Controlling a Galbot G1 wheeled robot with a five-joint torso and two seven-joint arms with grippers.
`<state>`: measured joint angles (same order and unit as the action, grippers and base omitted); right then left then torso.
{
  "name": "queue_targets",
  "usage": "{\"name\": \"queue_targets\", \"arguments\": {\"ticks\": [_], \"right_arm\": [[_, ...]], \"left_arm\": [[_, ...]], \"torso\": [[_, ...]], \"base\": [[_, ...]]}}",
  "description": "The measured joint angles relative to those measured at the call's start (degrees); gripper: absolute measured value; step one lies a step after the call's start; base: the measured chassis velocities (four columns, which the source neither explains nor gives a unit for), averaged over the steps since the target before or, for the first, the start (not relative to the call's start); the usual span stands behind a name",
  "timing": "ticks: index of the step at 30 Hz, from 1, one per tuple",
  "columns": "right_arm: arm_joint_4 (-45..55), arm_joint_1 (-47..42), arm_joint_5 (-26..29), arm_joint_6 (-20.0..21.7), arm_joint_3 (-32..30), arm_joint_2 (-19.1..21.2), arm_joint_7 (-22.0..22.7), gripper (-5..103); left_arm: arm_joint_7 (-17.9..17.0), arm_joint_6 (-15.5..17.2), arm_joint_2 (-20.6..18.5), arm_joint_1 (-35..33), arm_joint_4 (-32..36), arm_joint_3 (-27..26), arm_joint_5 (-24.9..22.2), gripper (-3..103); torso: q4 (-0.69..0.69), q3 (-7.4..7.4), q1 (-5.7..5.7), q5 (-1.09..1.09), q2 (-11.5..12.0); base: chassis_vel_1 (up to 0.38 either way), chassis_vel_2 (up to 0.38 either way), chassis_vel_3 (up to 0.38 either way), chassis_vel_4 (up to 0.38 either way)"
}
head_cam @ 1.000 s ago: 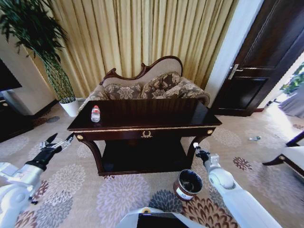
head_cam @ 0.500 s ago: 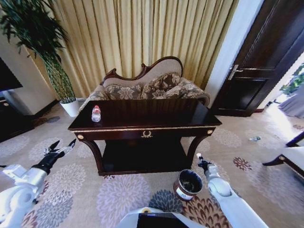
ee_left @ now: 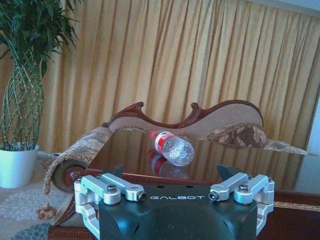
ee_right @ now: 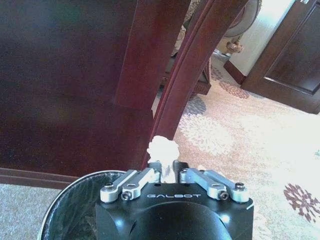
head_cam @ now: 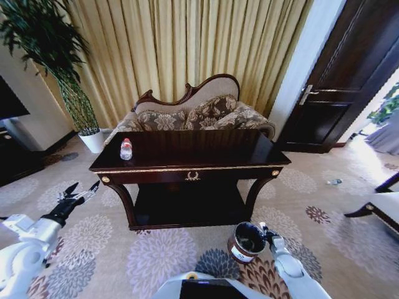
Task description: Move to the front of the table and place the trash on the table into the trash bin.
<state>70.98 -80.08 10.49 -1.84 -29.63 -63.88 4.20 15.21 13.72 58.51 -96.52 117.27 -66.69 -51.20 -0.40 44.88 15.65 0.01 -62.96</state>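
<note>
Right gripper (ee_right: pixel 166 169), fingers pinched on a crumpled white paper scrap (ee_right: pixel 162 148), hangs just above the round dark trash bin's (head_cam: pixel 239 246) rim; left gripper (head_cam: pixel 80 193) is spread wide, empty, well left of the bin.

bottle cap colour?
Red; the bottle lies on the table, clearest in the left wrist view.

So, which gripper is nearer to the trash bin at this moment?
The right. The right gripper, shut on a white scrap, hangs at the trash bin rim. The left gripper is open, near the table's other end.
</note>
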Motion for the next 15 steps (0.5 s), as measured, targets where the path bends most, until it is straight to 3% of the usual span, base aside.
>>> {"name": "queue_targets", "arguments": {"ticks": [1,3,4,8,10,12,15], "right_arm": [[0.01,0.02,-0.03,-0.01,-0.07,0.00,0.07,19],[0.12,0.03,-0.06,-0.01,-0.14,0.01,0.12,19],[0.39,0.04,-0.09,-0.01,-0.22,0.05,0.30,30],[0.87,0.09,-0.09,0.05,-0.26,0.23,0.64,41],[1.14,0.20,-0.07,0.22,-0.26,0.34,0.82,51],[1.22,0.22,0.04,0.33,-0.22,0.34,0.94,51],[1.74,0.26,0.32,1.01,0.13,0.19,1.58,68]], "left_arm": [[0.07,-0.01,-0.02,-0.03,0.00,-0.06,-0.03,100],[0.13,-0.02,-0.02,-0.07,0.00,-0.13,-0.09,100],[0.20,-0.05,-0.03,-0.13,0.00,-0.27,-0.23,100],[0.40,-0.07,-0.13,-0.20,0.00,-0.60,-0.49,100],[0.61,-0.09,-0.29,-0.29,0.01,-0.90,-0.76,100],[0.70,-0.12,-0.32,-0.34,0.01,-0.99,-0.82,100],[1.27,-0.31,-0.37,-0.59,0.01,-1.33,-0.94,100]], "torso": [[0.01,0.00,0.00,-0.01,0.00],[0.01,0.00,0.00,-0.02,0.00],[0.01,0.00,0.00,-0.01,0.00],[0.01,0.00,0.00,-0.02,0.00],[0.01,0.00,0.00,-0.01,0.00],[0.01,0.00,0.00,-0.01,0.00],[0.00,0.00,0.00,-0.01,0.00]], "base": [[0.000,0.000,0.000,0.000],[0.000,0.000,0.000,0.000],[0.000,0.000,0.000,0.000],[0.000,0.000,0.000,0.000],[0.000,0.000,0.000,0.000],[0.000,0.000,0.000,0.000],[0.000,0.000,0.000,0.000]]}}
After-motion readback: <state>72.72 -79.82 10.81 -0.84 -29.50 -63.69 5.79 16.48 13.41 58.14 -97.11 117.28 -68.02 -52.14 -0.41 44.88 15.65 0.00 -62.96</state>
